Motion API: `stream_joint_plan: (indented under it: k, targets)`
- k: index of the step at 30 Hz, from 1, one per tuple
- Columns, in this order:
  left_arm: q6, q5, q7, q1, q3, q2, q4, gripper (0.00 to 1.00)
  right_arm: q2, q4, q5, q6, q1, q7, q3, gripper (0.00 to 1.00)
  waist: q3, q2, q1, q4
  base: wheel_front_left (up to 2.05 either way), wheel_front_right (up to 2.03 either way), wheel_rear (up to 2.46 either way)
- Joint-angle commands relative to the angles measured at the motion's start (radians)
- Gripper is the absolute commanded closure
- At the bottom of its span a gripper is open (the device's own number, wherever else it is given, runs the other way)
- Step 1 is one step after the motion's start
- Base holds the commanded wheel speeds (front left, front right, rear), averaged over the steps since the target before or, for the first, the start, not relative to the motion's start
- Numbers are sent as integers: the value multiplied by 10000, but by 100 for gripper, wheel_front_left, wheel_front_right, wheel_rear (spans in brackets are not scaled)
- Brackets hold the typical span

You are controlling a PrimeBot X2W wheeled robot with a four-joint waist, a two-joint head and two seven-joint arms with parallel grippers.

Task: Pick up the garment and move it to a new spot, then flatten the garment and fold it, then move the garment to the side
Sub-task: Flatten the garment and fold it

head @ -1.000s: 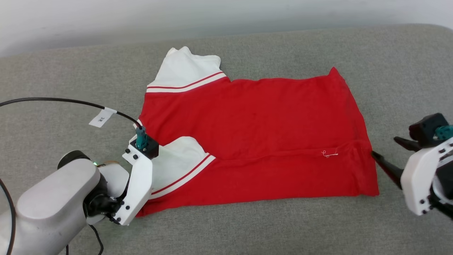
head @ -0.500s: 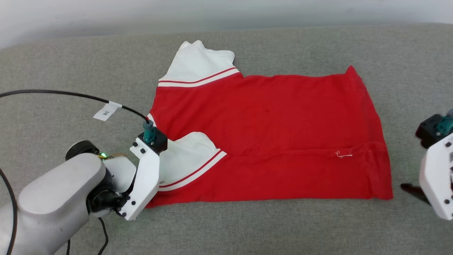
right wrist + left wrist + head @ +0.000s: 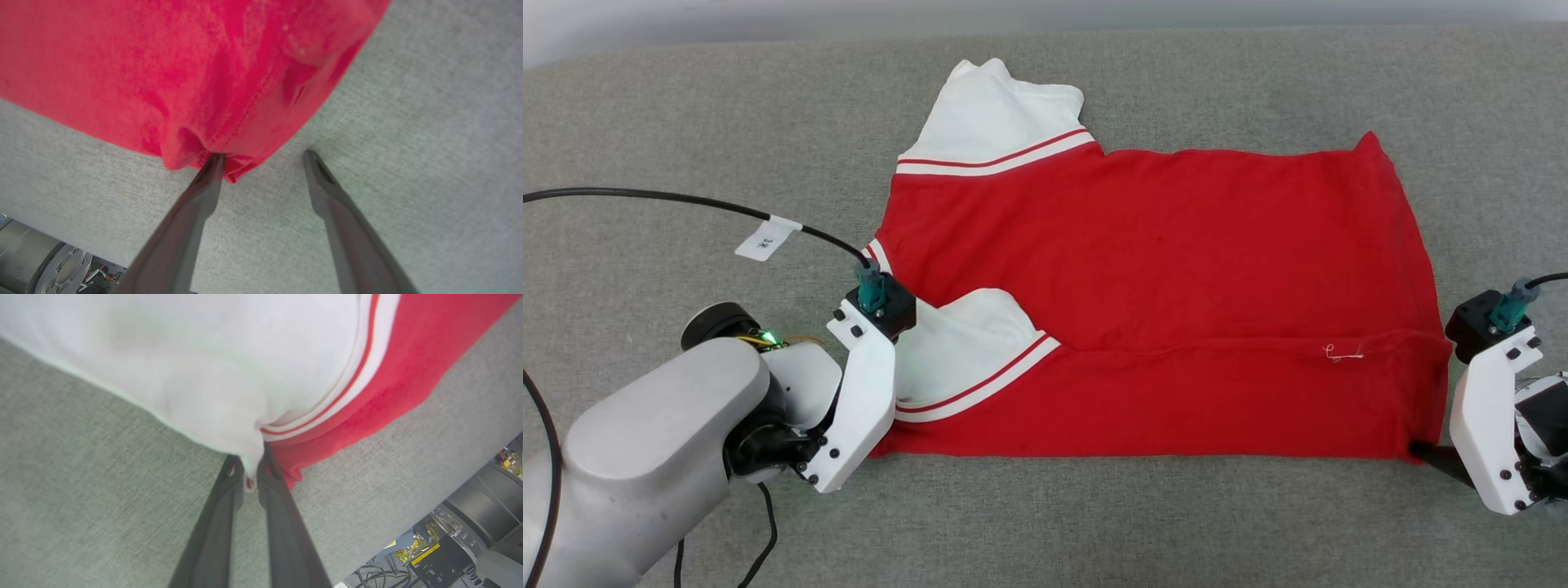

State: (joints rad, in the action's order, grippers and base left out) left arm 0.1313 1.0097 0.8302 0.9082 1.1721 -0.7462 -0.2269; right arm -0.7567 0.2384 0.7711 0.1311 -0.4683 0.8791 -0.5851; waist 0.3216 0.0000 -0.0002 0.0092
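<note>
Right wrist view: jersey (image 3: 163, 61) hem corner meets one finger of the wide-spread right gripper (image 3: 263, 153); left gripper (image 3: 250, 467) pinches sleeve.

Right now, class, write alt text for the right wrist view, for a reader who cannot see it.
The right gripper stands open at the corner of a crumpled red garment. One of its two dark fingers meets the stitched hem, and the other lies over the bare grey fabric surface. Machine parts show past that surface's edge at the lower left.
</note>
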Motion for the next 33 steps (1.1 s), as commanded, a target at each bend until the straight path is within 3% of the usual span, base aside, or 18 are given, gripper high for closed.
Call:
stream_joint_plan:
  k: [1, 2, 10, 23, 29, 33]
  targets:
    - [-44, 10, -124, -35, 155, 9, -187, 100, 354, 297, 112, -8, 363, -162, -600, 62, -13, 0, 2, -21, 0, 0, 0]
    - [-44, 45, -178, -83, 194, 13, -228, 100, 304, 269, 175, -8, 273, -326, -639, 100, -57, 0, 2, -42, 0, 0, 0]
    - [-41, 434, -784, -546, 325, -120, -474, 100, -625, -434, 550, -11, -84, -1491, -810, 100, -963, 0, 2, -137, 0, 0, 0]
    - [-157, 1016, -1196, -2203, 666, -1334, 820, 100, -2039, -1998, 1339, -11, 1814, -1948, -660, 100, -2236, 0, 2, -81, 0, 0, 0]
    - [-498, 1186, -1260, -2982, 759, -1525, 1565, 100, -2249, -2219, 1453, -9, 2982, -1762, -369, 100, -2328, 0, 2, 5, 0, 0, 0]
    - [-653, 1247, -1268, -3242, 795, -1449, 1664, 100, -2006, -1919, 1253, -9, 3616, -1652, -265, 100, -2171, 0, 2, 95, 0, 0, 0]
